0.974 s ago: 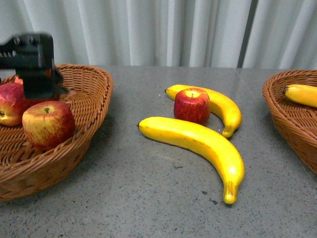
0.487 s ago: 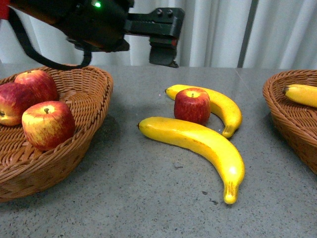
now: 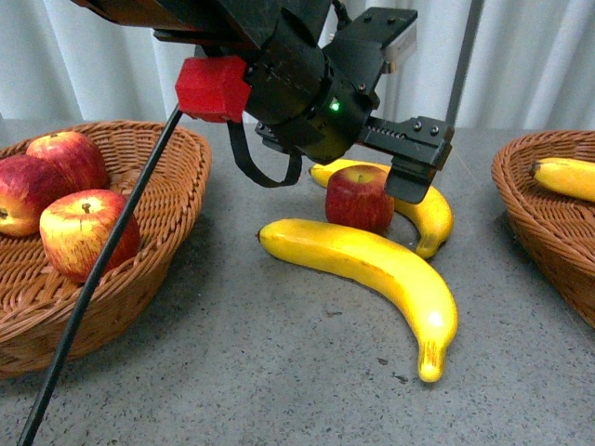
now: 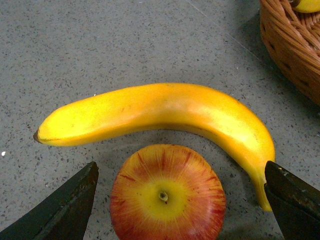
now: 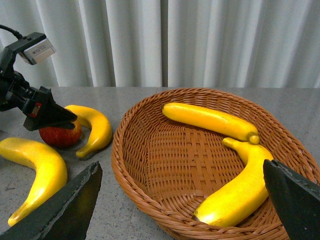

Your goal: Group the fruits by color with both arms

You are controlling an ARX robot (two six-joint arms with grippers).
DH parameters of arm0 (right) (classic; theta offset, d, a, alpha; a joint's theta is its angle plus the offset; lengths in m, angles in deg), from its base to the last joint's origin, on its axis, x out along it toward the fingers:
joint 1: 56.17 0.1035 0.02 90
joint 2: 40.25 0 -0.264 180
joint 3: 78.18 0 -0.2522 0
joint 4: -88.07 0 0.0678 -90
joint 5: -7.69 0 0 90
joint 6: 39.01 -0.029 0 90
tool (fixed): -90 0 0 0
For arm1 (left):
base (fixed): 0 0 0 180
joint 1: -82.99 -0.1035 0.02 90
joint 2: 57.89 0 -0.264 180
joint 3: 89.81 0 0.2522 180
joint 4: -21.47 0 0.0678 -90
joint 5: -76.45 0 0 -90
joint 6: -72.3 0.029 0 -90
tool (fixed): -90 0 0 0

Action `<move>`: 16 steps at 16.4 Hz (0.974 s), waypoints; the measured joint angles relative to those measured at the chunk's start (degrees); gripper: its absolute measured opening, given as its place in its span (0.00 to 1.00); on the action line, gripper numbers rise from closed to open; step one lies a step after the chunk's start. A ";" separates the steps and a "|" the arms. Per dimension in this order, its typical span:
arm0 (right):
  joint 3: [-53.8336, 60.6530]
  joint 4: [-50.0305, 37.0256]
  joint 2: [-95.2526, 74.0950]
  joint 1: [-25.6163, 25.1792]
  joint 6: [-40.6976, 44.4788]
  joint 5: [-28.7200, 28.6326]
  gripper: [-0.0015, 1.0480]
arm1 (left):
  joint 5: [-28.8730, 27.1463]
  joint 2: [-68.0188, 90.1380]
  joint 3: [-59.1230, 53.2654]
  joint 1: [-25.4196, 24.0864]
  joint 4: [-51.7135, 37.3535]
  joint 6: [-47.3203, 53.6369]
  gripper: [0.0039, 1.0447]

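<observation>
A red apple (image 3: 358, 200) stands on the grey table between two bananas, a long one (image 3: 372, 265) in front and a shorter one (image 3: 429, 209) curving behind it. My left gripper (image 3: 395, 177) hangs open just over this apple. In the left wrist view the apple (image 4: 167, 192) lies between the spread fingers (image 4: 75, 200), untouched, with the shorter banana (image 4: 160, 112) beyond it. My right gripper (image 5: 180, 175) is open above the right basket (image 5: 125, 165), which holds two bananas (image 5: 207, 120) (image 5: 240, 192). It does not show in the front view.
The left wicker basket (image 3: 167, 232) holds three red apples (image 3: 79, 232). The right basket's rim (image 3: 521, 214) stands at the table's right edge with a banana (image 3: 565, 177) inside. The left arm's black cable (image 3: 93, 297) slants down across the left basket. White curtains close off the back.
The left arm has swung from over the left basket across to the right and come down over the apple on the table. The fruits have not moved.
</observation>
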 joint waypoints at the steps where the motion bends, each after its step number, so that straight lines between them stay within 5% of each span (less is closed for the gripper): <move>1: 0.00 0.00 0.00 0.00 0.00 0.02 0.94 | -0.04 1.05 0.72 -0.02 0.24 0.00 0.94; 7: 0.00 -0.02 0.00 0.00 0.00 0.02 0.94 | -0.87 5.79 3.85 -0.55 0.83 0.00 0.94; 10: 0.00 0.00 0.00 0.00 0.00 0.02 0.94 | -0.50 6.03 4.20 -0.42 1.33 -0.02 0.67; 16: 0.00 0.00 0.00 0.00 0.00 0.02 0.94 | -0.96 4.02 2.58 -1.14 0.68 -1.05 0.63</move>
